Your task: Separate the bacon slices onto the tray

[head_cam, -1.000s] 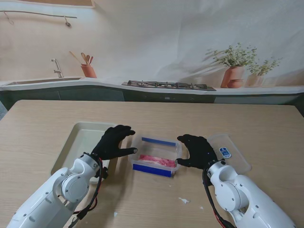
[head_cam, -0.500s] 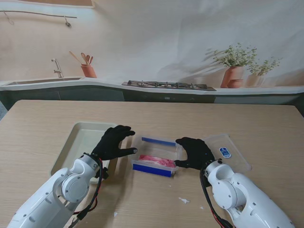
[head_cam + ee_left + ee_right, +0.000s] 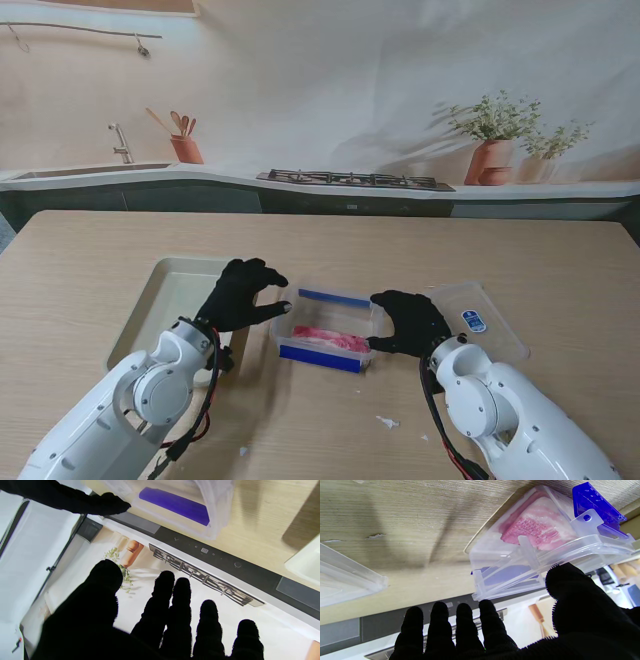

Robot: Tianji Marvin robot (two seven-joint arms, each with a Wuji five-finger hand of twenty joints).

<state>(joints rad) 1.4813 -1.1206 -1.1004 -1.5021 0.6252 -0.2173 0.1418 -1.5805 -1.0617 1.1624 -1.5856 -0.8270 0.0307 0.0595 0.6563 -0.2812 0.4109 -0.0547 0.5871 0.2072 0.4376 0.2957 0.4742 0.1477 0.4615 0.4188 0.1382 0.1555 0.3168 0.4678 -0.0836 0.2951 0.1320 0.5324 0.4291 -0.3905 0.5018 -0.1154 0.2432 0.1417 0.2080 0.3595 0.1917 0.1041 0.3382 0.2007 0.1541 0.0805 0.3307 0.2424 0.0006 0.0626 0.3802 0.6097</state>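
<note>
A clear container (image 3: 328, 332) with blue clips sits mid-table, with pink bacon (image 3: 331, 338) lying inside it. My left hand (image 3: 243, 294) hovers at the container's left end, empty, with its fingers curled and apart. At the container's right end is my right hand (image 3: 409, 320), fingers spread. The right wrist view shows that hand (image 3: 520, 630) with its thumb against the container (image 3: 520, 555) rim, and the bacon (image 3: 537, 530) behind the clear wall. The pale tray (image 3: 170, 290) lies left of the container and partly under my left arm.
The container's clear lid (image 3: 482, 320) lies on the table just right of my right hand. Small white scraps (image 3: 387, 422) dot the table nearer to me. A counter with a sink, a stove and plants runs along the back.
My right hand came down a little at the container's right end. My left hand rose a little and curled its fingers toward the left rim. The container stayed put.
</note>
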